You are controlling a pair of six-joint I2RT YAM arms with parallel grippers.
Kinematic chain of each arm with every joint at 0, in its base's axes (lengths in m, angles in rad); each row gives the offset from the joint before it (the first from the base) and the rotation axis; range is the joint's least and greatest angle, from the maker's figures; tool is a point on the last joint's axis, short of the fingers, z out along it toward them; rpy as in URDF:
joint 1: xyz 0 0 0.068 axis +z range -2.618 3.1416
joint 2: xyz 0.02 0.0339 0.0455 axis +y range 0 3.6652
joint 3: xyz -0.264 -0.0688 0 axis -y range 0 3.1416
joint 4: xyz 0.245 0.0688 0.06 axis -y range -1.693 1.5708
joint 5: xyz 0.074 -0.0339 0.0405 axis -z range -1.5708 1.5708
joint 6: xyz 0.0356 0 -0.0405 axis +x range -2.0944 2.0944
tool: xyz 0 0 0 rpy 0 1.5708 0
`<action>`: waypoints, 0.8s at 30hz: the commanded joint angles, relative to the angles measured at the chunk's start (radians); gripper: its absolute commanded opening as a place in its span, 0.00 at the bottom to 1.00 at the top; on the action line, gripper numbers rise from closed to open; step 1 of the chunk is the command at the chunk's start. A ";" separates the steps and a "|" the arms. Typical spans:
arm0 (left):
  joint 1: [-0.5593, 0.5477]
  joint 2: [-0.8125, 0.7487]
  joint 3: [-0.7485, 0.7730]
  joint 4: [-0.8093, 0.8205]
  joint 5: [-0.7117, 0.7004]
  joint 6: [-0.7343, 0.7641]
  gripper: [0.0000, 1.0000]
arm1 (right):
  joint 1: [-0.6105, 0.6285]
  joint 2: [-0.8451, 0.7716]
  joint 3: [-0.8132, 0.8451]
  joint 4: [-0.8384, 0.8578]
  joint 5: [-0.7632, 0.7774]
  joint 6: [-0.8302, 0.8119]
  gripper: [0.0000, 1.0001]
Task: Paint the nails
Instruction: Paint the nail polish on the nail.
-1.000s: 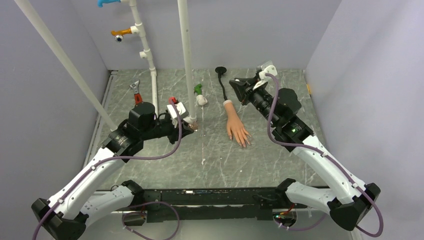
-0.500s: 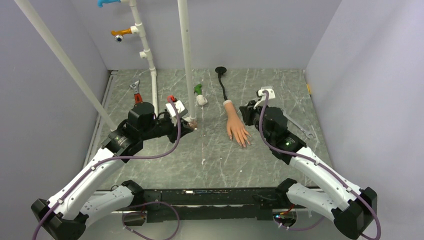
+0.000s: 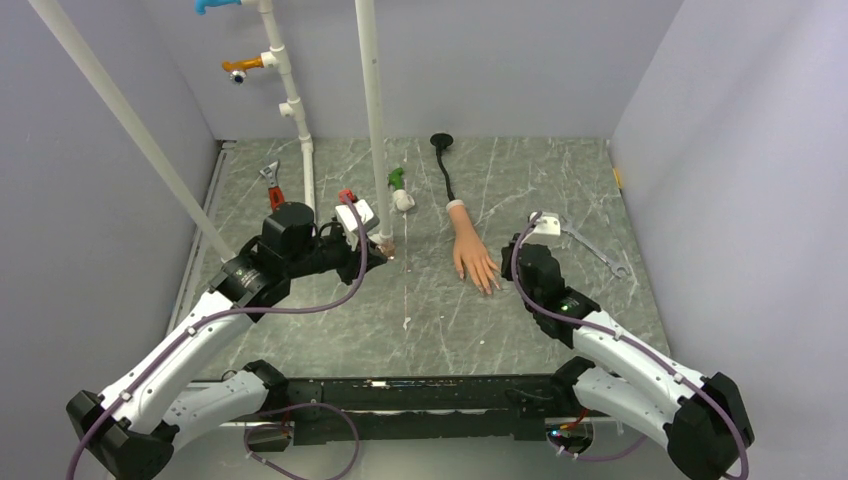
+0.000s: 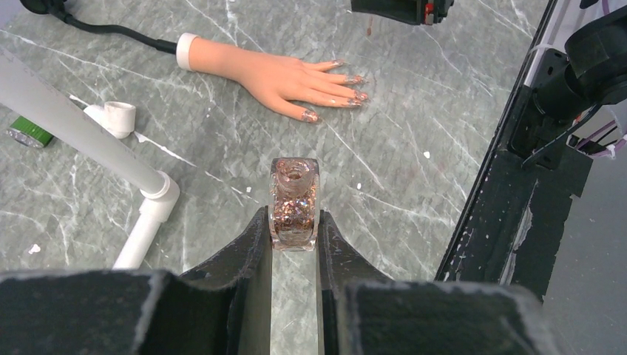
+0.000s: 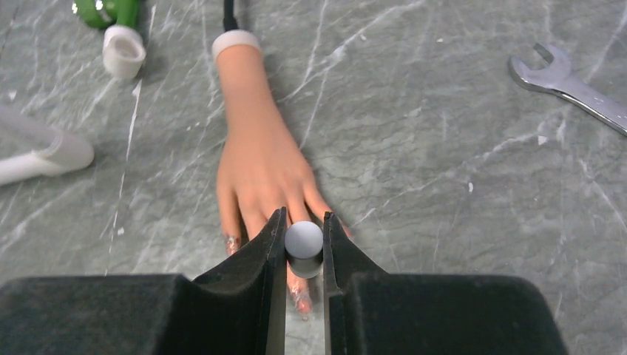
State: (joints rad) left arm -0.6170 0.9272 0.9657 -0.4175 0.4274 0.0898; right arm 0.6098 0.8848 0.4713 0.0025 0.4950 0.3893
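The peach mannequin hand (image 3: 468,247) lies flat on the marble table, fingers toward the near side. Its nails (image 4: 347,80) carry glittery polish; they also show in the right wrist view (image 5: 232,242). My left gripper (image 4: 293,222) is shut on an open bottle of glitter polish (image 4: 293,198), held upright left of the hand (image 4: 281,70). My right gripper (image 5: 304,231) is shut on the grey-topped brush cap (image 5: 304,240), low over the fingers of the hand (image 5: 259,163). The brush tip is hidden under the cap in that view.
White PVC pipes (image 3: 372,120) stand at the back left, one foot beside the left gripper (image 3: 383,250). A silver wrench (image 3: 592,250) lies right of the right gripper (image 3: 510,268). A green and white item (image 3: 400,188), a red-handled tool (image 3: 272,185) and the black stem (image 3: 445,170) lie behind.
My right arm has swung down and toward the near side with the brush cap, from high behind the hand to low by its fingertips. The left arm has barely moved.
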 commanded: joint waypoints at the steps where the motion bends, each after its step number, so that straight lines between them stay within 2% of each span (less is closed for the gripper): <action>1: -0.003 0.001 0.051 0.016 -0.012 0.004 0.00 | -0.030 0.014 -0.016 0.110 0.078 0.082 0.00; 11: -0.004 0.021 0.054 0.011 -0.008 0.010 0.00 | -0.085 0.168 -0.007 0.164 0.028 0.106 0.00; 24: -0.005 0.035 0.054 0.008 -0.002 0.013 0.00 | -0.137 0.271 -0.037 0.216 -0.006 0.189 0.00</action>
State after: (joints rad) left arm -0.6170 0.9653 0.9714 -0.4320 0.4206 0.0929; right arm 0.4854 1.1248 0.4374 0.1558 0.5110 0.5354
